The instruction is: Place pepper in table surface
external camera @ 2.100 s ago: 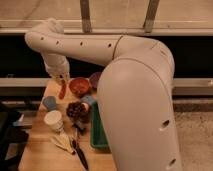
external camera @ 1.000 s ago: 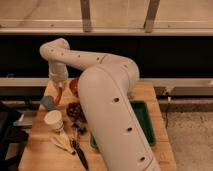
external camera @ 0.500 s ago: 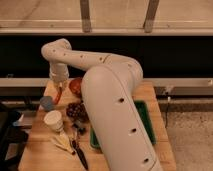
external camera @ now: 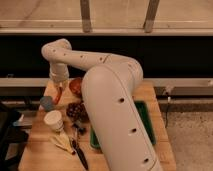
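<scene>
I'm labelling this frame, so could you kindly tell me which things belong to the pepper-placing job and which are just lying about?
Job:
- pepper, hanging from the pincer
- pincer, above the table's far left
- table surface

Lying about:
- reddish-brown bowl
- grapes
- white cup
- green tray

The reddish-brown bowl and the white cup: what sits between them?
In the camera view, a dark grape cluster lies between bowl and cup. The end effector hangs left of the bowl.

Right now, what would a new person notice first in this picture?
The big white robot arm fills the middle, bending back over the table surface. At far left the gripper hangs with the orange-red pepper under it, beside the reddish-brown bowl. A white cup stands nearer.
</scene>
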Robot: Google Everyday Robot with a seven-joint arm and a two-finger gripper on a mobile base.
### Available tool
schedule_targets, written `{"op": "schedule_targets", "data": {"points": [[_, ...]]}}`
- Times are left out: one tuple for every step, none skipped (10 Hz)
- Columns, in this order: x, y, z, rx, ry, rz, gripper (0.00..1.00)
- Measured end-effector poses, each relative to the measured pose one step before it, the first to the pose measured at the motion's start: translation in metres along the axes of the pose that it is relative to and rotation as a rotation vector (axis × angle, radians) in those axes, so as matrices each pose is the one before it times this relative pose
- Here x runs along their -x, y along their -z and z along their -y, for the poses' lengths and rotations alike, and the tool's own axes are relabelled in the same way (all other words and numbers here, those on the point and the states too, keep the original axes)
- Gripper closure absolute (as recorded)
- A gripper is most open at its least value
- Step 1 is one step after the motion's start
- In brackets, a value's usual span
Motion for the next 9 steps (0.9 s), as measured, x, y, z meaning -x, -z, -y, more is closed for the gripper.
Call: {"op": "schedule_targets", "data": {"points": [[-0.00012, -0.00006, -0.00036, 0.0006, 0.00017, -0.00047, 0.23], [0.0001, -0.00001, 0.00032, -0.00055, -0.00012, 0.00038, 0.2], [-0.00001, 0.00024, 0.00062, -0.00008, -0.00087, 0.00023, 0.2], [-0.00005, -0.00014, -0.00013, 0.00001, 0.00019, -0.00025, 0.2], [0.00001, 0.0001, 0.00007, 0.00003, -0.0001, 0.0001, 0.2], [-0.00007, 0.0, 0.00017, -0.00023, -0.00018, -0.00025, 0.2], [0.0, -0.00001, 0.00007, 0.00005, -0.00009, 0.00001, 0.2], [0.0, 0.00003, 0.00005, -0.00003, -0.00006, 0.00003, 0.2], [0.00002, -0.00001, -0.00002, 0.00007, -0.00006, 0.00008, 0.2]]}}
